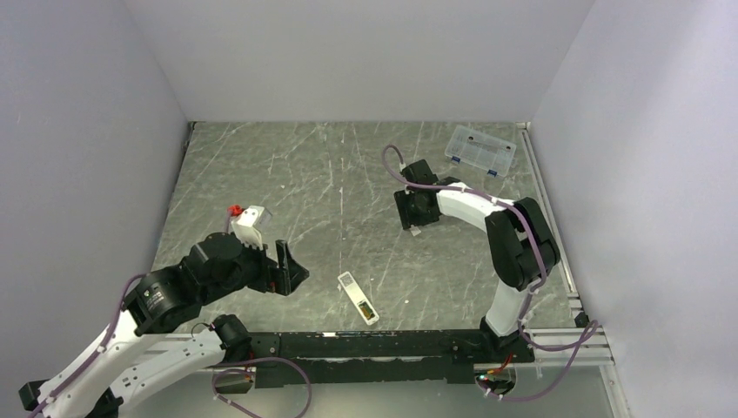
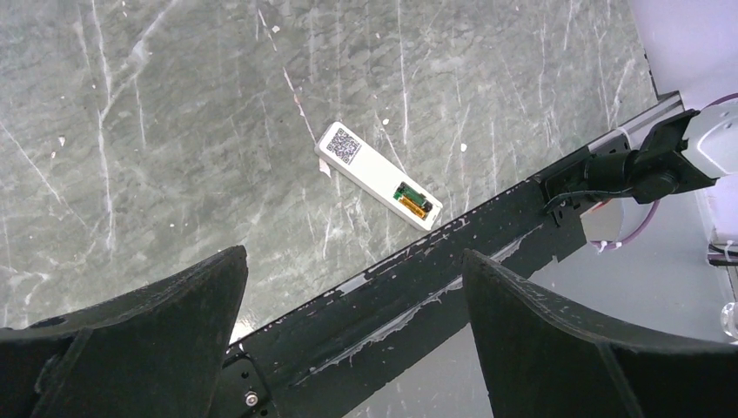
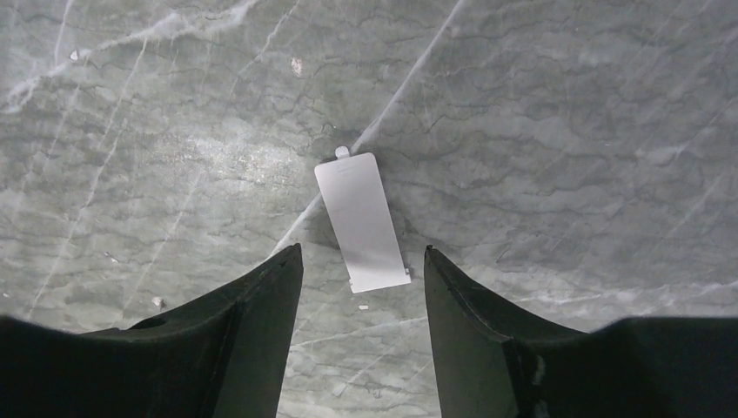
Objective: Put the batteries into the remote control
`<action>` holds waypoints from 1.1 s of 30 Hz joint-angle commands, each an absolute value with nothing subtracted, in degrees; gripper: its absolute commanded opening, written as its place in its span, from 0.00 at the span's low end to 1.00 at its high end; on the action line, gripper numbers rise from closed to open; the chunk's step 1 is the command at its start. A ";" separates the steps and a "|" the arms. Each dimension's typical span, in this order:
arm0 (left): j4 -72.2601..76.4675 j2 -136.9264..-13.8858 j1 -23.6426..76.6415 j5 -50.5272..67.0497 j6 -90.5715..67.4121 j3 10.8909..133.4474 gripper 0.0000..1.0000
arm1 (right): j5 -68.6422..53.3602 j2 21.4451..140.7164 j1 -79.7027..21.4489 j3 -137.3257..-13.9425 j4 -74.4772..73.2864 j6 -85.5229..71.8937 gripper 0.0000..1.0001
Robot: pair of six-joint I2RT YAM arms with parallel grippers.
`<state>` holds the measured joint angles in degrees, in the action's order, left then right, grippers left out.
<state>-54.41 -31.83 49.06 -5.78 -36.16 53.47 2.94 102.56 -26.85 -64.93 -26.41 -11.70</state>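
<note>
Remote control (image 2: 370,170) appears to have both batteries (image 2: 412,200) seated. Your right gripper (image 3: 362,250) is spread over the cover (image 3: 361,218), so pinch its long edges squarely. The left gripper (image 2: 354,254) gapes empty.

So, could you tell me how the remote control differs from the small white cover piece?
The remote control is a thicker bar with a code label; the cover is a thin plain plate with a tab. The remote control's recess stands open, batteries showing; the cover lies apart from it. The cover sits between the open fingers of the right gripper; the remote control does not. Both are white, flat on the table.
</note>
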 commanded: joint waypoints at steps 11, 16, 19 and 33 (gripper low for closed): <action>-51.81 -30.65 49.16 -5.13 -34.89 53.09 1.00 | 2.24 104.58 -26.63 -66.31 -26.32 -10.62 0.55; -51.84 -30.74 49.19 -5.21 -34.81 53.02 0.99 | 1.98 104.85 -26.60 -66.08 -26.28 -10.43 0.50; -51.75 -30.59 49.21 -5.30 -34.80 53.00 0.99 | 2.30 104.85 -26.62 -65.90 -26.32 -10.31 0.47; -51.67 -31.19 49.22 -5.19 -34.65 52.93 0.99 | 2.14 104.47 -26.70 -63.95 -26.42 -10.36 0.37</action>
